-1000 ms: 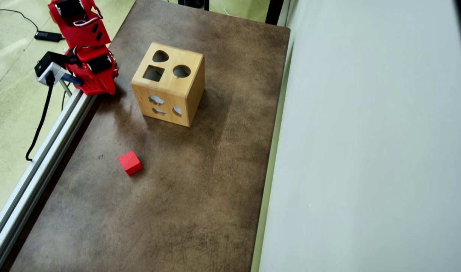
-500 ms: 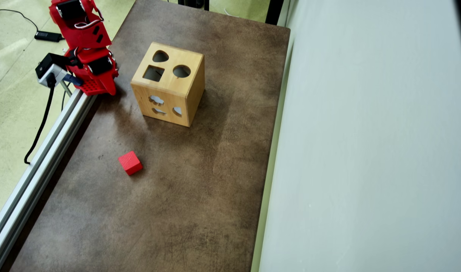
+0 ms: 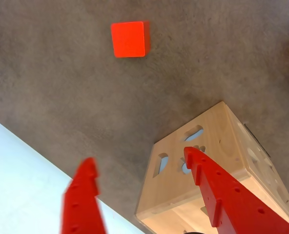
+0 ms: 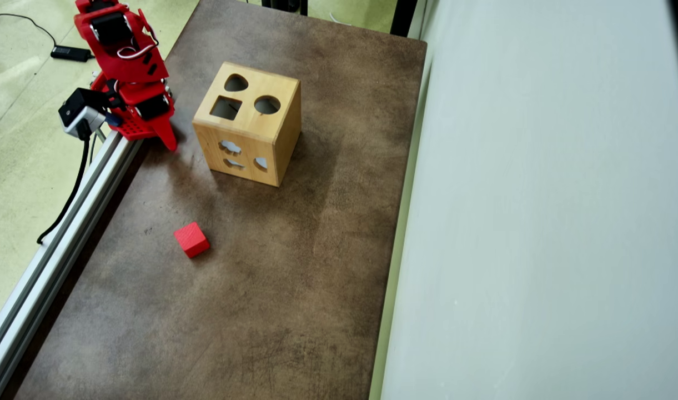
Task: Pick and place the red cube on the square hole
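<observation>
End effector: red two-finger end effector [image 3: 139, 163], spread, empty.
Cube: small bright-red cube [image 4: 191, 239], seated on brown desk [image 4: 294, 266], apart from light wooden box [image 4: 249, 123].

The wooden box [image 3: 217, 161] runs off the wrist view's bottom edge.

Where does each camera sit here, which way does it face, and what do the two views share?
Wrist view: rides behind the open gripper, facing over the table to the red cube; both red fingers show.
Overhead view: fixed above, looking down at the table; the arm shows top left.
Shared: cube, wooden box.
</observation>
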Robot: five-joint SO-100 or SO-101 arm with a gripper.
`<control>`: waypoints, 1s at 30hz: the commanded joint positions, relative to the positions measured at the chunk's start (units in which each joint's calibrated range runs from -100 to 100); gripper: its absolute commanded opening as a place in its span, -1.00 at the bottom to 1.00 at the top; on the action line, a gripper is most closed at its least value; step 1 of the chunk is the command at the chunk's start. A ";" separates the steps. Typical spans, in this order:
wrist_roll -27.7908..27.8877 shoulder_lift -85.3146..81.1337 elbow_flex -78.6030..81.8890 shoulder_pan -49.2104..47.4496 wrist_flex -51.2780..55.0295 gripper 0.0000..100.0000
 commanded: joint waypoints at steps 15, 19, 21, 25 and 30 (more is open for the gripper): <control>0.24 4.85 -0.53 0.47 0.25 -0.03; 0.29 5.02 -0.26 0.40 0.25 0.07; 0.39 5.10 -0.26 0.40 0.25 0.11; 0.44 5.10 -0.09 0.33 0.01 0.10; 0.44 5.02 0.27 0.25 -0.15 0.10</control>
